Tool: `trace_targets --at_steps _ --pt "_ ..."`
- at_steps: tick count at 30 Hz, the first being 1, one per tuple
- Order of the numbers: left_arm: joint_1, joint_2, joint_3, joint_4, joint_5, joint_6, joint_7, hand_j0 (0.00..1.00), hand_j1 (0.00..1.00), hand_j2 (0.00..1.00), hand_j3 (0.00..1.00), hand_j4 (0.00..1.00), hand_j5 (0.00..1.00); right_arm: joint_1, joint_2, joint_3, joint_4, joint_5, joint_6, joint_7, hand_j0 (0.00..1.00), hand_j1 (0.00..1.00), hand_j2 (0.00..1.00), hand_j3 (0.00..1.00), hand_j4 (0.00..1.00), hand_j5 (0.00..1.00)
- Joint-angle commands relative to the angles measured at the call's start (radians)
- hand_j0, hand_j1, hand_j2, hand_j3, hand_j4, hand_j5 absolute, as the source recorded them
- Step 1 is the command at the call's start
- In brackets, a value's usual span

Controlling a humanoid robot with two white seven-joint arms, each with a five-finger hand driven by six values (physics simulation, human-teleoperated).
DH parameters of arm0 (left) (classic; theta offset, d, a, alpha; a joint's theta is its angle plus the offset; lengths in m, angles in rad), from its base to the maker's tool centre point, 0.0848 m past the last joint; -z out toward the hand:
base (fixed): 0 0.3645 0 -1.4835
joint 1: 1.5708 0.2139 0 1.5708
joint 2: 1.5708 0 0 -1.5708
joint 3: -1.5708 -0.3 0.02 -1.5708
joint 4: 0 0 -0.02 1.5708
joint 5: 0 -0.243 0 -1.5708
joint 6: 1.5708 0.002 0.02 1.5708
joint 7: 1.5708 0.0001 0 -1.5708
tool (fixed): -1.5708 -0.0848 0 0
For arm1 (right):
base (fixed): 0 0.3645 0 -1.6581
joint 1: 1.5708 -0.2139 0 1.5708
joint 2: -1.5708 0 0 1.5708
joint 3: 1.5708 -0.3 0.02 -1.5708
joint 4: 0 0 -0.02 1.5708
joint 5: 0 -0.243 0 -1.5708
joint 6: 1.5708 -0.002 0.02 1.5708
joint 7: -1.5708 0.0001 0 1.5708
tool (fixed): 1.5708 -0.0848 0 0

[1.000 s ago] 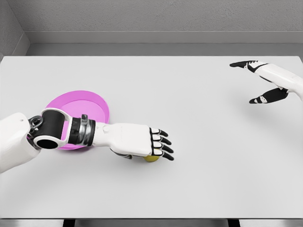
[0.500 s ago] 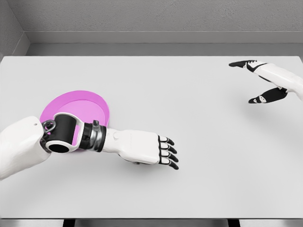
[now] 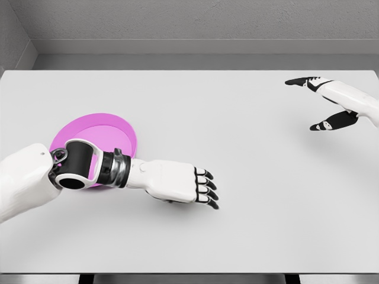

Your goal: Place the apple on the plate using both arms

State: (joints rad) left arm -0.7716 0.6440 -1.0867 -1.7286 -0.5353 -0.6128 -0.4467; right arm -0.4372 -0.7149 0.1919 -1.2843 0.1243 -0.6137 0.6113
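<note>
From the head camera, the left hand (image 3: 177,183) lies palm down over the white table (image 3: 237,148), just right of the pink plate (image 3: 112,133), its black-tipped fingers (image 3: 204,188) extended and slightly bent over the palm. The apple cannot be seen in this view: a second ago a yellow-green sliver of it peeked out under the fingertips, half a second ago it was already covered, and now whatever sits beneath the palm stays hidden, so whether the hand grips it cannot be told. Against the picture half a second back, the left hand has drawn slightly toward the plate and lifted a touch up the picture, the forearm covering the plate's near rim. The right hand (image 3: 323,103) hovers over the far right of the table, thumb and fingers spread wide and holding nothing, barely moved from its earlier spot.
</note>
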Motion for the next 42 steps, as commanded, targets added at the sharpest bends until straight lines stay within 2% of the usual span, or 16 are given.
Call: trace_targets --at_steps 1,5,8,9,17,20,28,42 --pt "0.000 0.000 0.001 0.008 0.005 0.002 -0.003 0.92 0.92 0.92 0.92 0.92 0.92 0.000 -0.002 0.000 -0.001 -0.008 0.003 0.000 1.00 1.00 1.00 1.00 1.00 1.00" --pt "0.000 0.000 0.001 0.015 0.003 0.002 -0.003 0.92 0.92 0.92 0.92 0.92 0.92 0.002 -0.002 0.000 -0.003 -0.008 0.003 0.000 1.00 1.00 1.00 1.00 1.00 1.00" --pt "-0.014 -0.010 0.002 0.095 0.003 0.002 -0.003 0.92 0.92 0.92 0.92 0.92 0.92 0.002 -0.002 0.001 -0.004 -0.008 0.003 0.000 1.00 1.00 1.00 1.00 1.00 1.00" --pt "-0.015 -0.010 0.004 0.100 0.003 0.002 -0.003 0.92 0.92 0.92 0.92 0.92 0.92 0.002 -0.002 0.001 -0.004 -0.008 0.003 0.000 1.00 1.00 1.00 1.00 1.00 1.00" --pt "-0.015 -0.026 0.001 0.095 0.006 0.002 -0.003 0.92 0.92 0.92 0.92 0.92 0.92 0.011 -0.002 0.001 -0.010 -0.008 0.003 0.000 1.00 1.00 1.00 1.00 1.00 1.00" --pt "-0.015 -0.027 0.001 0.095 0.005 0.002 -0.004 0.87 0.87 0.87 0.87 0.87 0.87 0.012 0.000 0.001 -0.010 0.000 0.003 0.000 1.00 1.00 1.00 1.00 1.00 1.00" --pt "-0.014 -0.029 -0.002 0.093 0.003 0.002 -0.004 0.84 0.84 0.84 0.84 0.84 0.84 0.012 0.000 0.001 -0.020 0.006 0.003 0.000 1.00 1.00 1.00 1.00 1.00 1.00" --pt "-0.012 -0.043 -0.022 0.093 0.001 0.002 -0.006 0.84 0.84 0.84 0.84 0.84 0.84 0.014 -0.003 0.000 -0.035 0.006 0.003 0.000 1.00 1.00 1.00 1.00 1.00 1.00"
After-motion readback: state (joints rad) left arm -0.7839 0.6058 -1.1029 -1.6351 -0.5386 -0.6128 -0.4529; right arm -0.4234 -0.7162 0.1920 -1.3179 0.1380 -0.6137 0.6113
